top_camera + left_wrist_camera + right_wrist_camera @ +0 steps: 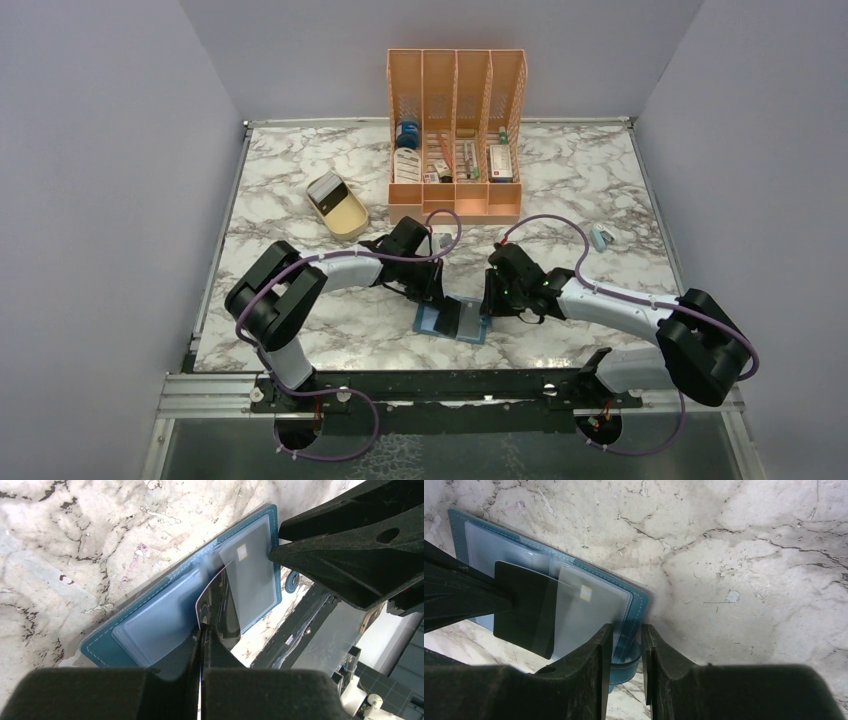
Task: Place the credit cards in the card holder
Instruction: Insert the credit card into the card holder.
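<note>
The teal-blue card holder (440, 322) lies open on the marble table near the front. My left gripper (202, 630) is shut on a dark credit card (216, 605) and holds it on edge over the holder's (125, 625) middle fold. The card (526, 607) tilts across the clear pockets. A second card with a chip (589, 610) sits inside the right clear pocket. My right gripper (626, 630) is closed narrowly around the holder's (636, 605) right edge, by the snap tab (626, 662). The two grippers face each other across the holder, left (437, 292) and right (487, 305).
An orange slotted organiser (455, 130) stands at the back centre. A shallow beige tray (345, 212) with a card in it lies at the back left. A small light object (601, 238) lies to the right. Grey walls close three sides.
</note>
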Robot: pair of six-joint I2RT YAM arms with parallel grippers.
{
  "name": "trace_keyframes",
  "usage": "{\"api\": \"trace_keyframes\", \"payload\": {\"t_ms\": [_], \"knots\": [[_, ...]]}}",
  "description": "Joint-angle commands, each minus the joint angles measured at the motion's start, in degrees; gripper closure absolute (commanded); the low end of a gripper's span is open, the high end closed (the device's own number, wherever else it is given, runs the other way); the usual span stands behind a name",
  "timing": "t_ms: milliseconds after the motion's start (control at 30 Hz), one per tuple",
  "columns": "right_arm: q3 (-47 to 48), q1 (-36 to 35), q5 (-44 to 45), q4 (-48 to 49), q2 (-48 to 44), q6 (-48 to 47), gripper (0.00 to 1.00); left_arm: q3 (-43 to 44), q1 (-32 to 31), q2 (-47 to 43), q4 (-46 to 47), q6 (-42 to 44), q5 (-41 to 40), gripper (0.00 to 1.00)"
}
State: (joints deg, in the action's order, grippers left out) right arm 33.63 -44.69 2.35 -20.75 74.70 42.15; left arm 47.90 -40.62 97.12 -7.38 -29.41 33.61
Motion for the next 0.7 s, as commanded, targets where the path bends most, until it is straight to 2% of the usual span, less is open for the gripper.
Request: {"api": "trace_keyframes", "payload": {"t_ms": [0, 333, 667], "knots": [[-1.0, -0.3, -1.3, 1.9, -0.3, 0.8, 0.72, -1.2, -0.2, 0.7, -0.5, -0.8, -4.4, 1.0], [-3.2, -0.3, -3.6, 3.8, -1.0, 4.1, 0.72, -8.3, -0.5, -3.6, 11.1, -12.4, -6.1, 1.0], [-4.8, -0.3, -4.7, 5.5, -1.3, 5.4, 0.72, -9.7, -1.6, -2.2, 17.6, -16.0, -4.7, 1.0]]}}
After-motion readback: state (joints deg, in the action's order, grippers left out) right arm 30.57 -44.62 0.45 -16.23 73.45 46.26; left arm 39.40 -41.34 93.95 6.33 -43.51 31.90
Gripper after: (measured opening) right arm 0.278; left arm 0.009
